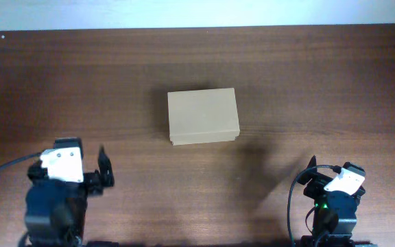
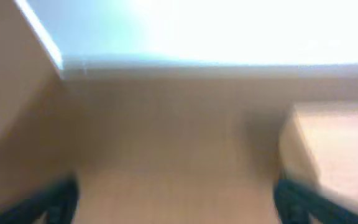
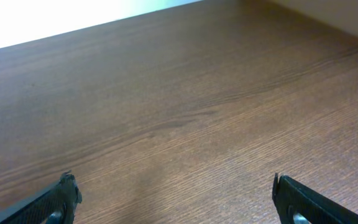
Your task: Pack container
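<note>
One closed container on wooden table

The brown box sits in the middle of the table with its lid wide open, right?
No, the box is closed, its lid down flat, as the overhead view shows. It does sit in the middle of the table.

Matt tan cardboard container on a smooth dark wood-grain table.
</note>
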